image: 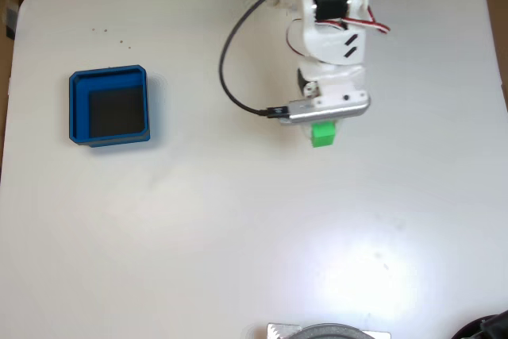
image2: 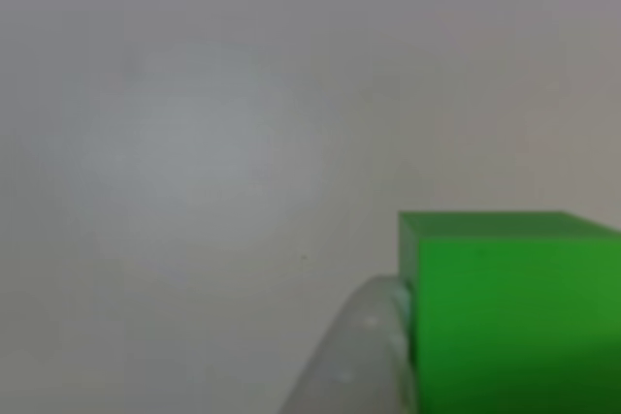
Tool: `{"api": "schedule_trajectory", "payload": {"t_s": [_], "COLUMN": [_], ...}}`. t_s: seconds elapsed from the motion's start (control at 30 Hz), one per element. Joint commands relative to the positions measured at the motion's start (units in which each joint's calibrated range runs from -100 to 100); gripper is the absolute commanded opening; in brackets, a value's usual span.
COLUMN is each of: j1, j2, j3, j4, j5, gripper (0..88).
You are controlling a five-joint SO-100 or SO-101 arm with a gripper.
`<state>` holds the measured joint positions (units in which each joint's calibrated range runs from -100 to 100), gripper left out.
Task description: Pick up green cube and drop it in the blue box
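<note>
The green cube [image: 323, 134] is held above the white table [image: 238, 220] in the gripper [image: 324, 126], poking out from below the arm [image: 333, 45] in the fixed view. In the other view one pale fingertip [image2: 364, 361] touches its left face; the jaws have clamped it. It looks light, rigid and smooth, so it is best pinched across two flat opposite faces. The blue box [image: 109, 106] lies well apart, off to the gripper's left in the fixed view.

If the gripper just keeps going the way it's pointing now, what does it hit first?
Likely the white table. The gripper points down, and the green cube already sits against one finger in the close-up other view. Depth is unclear.
</note>
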<state>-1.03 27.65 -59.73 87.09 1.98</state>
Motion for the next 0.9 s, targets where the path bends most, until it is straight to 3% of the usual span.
{"api": "schedule_trajectory", "payload": {"t_s": [0.0, 0.33, 0.87], "j1": [6.6, 19.96, 27.67], "j2": [-5.5, -4.91, -4.74], "j3": [-2.21, -2.12, -2.12], "j4": [0.43, 0.43, 0.35], "j5": [0.15, 0.15, -0.2], "gripper": [2.3, 2.4, 2.4]}}
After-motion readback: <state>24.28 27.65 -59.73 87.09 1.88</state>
